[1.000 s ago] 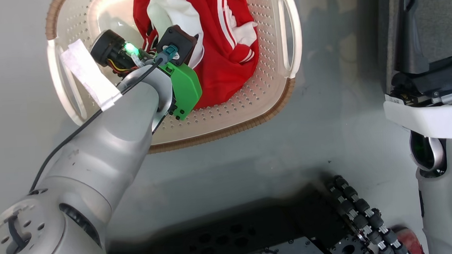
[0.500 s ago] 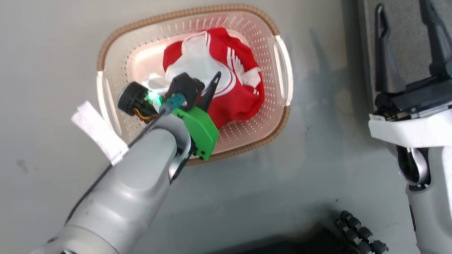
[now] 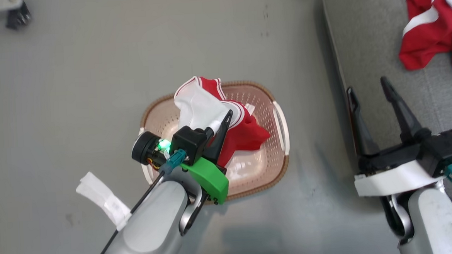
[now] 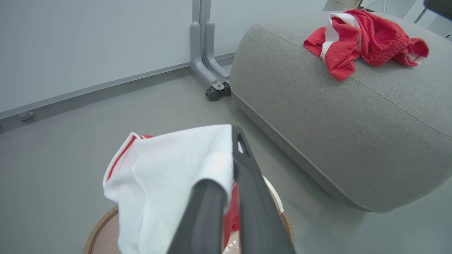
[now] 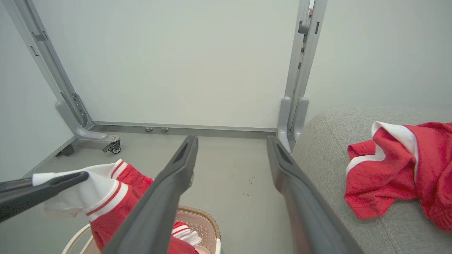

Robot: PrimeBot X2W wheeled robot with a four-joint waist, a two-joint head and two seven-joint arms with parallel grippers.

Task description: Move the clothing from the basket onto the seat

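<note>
The left gripper (image 3: 226,117) is clenched on a red-and-white garment (image 3: 201,105), holding it above the basket (image 3: 280,128) — its red folds hang down into it. The right gripper (image 3: 367,86), fingers spread and empty, hovers over the edge of the seat (image 3: 364,38) — a second red garment (image 3: 430,42) lies there.

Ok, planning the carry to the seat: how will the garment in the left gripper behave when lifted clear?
Probably floppy: the garment drapes in folds over the left gripper, its red part hanging into the basket. Likely light: a fingertip pinch holds it. The trailing end may drag on the rim.
</note>
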